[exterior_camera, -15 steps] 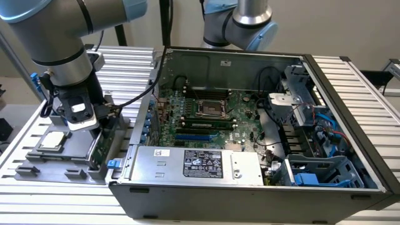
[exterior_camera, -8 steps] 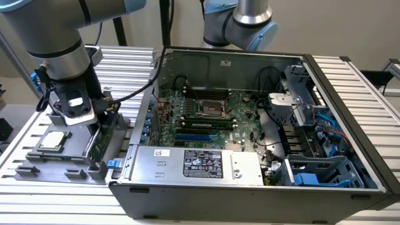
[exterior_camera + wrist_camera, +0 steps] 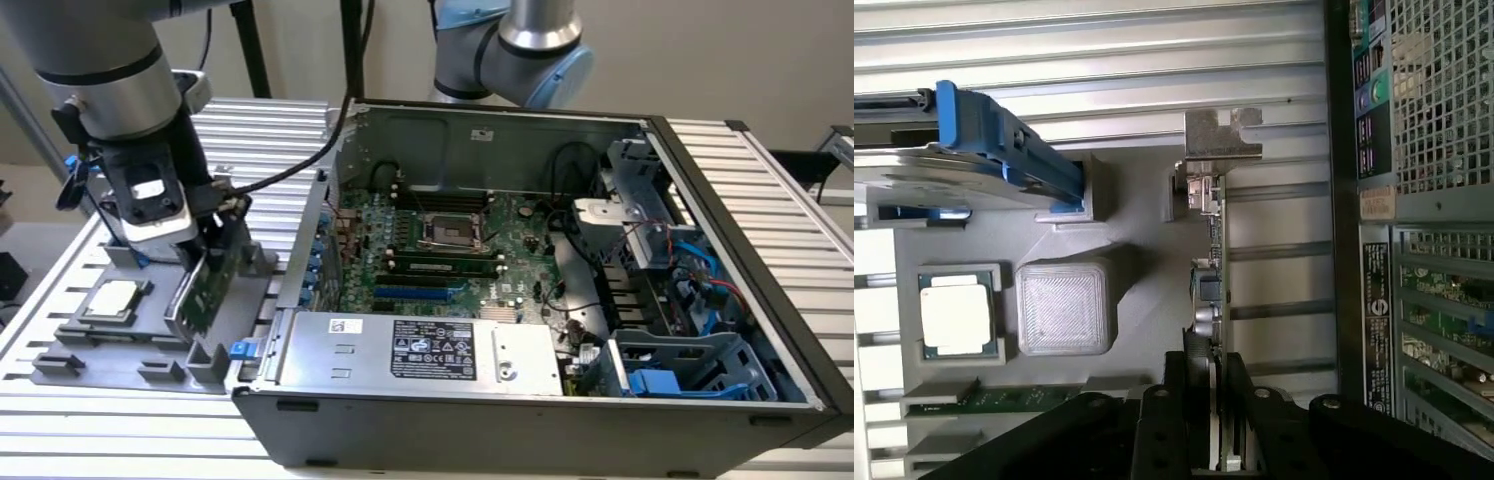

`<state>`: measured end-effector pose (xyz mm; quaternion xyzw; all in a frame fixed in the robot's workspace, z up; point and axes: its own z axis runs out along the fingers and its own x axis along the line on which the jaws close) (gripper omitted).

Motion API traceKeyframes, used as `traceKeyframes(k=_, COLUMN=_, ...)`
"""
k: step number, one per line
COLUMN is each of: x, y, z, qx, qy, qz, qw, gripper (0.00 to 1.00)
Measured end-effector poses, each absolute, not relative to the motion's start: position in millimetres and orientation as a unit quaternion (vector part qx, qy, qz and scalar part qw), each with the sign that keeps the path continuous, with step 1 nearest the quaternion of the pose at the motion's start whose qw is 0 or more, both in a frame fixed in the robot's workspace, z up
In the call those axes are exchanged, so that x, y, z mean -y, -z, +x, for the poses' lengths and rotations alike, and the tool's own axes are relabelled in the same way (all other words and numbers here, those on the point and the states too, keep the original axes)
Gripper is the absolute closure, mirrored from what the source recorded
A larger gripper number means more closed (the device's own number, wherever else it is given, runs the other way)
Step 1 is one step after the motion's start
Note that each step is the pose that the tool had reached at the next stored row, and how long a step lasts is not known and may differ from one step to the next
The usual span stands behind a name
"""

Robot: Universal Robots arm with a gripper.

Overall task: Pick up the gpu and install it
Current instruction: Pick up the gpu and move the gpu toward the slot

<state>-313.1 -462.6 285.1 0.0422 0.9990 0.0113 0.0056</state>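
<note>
Ribbed aluminium tabletop (image 3: 134, 440) carries an open computer case (image 3: 534, 415) and, just beside the case on the exterior view's left, a grey parts tray (image 3: 94, 352). The gripper (image 3: 1211, 375) pinches the gpu (image 3: 203, 295), which is held on edge above the tray's case-side part. Farther from the case sit a CPU chip (image 3: 954, 312), a grey square block (image 3: 1062, 307) and a blue-railed hard drive (image 3: 964, 150). Inside the case, the power supply (image 3: 334, 350) bears a black label (image 3: 434, 350), its writing unreadable. Bare slats lie between the gpu and the case wall.

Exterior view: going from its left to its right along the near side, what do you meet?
CPU chip → gpu, held on edge → power supply → gray drive cage
</note>
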Motion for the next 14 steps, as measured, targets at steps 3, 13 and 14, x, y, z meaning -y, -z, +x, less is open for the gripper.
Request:
traceKeyframes(k=3, x=462.6, y=-298.6, z=-312.0, qx=-0.999, qy=-0.011, qz=0.041, qw=0.005, gripper=0.73)
traceKeyframes(k=13, x=462.6, y=-344.1, z=-300.5, qx=-0.999, qy=-0.013, qz=0.034, qw=0.004, gripper=0.73)
traceKeyframes(k=14, x=462.6, y=-348.8, z=-298.1, qx=-0.999, qy=-0.013, qz=0.033, qw=0.004, gripper=0.73)
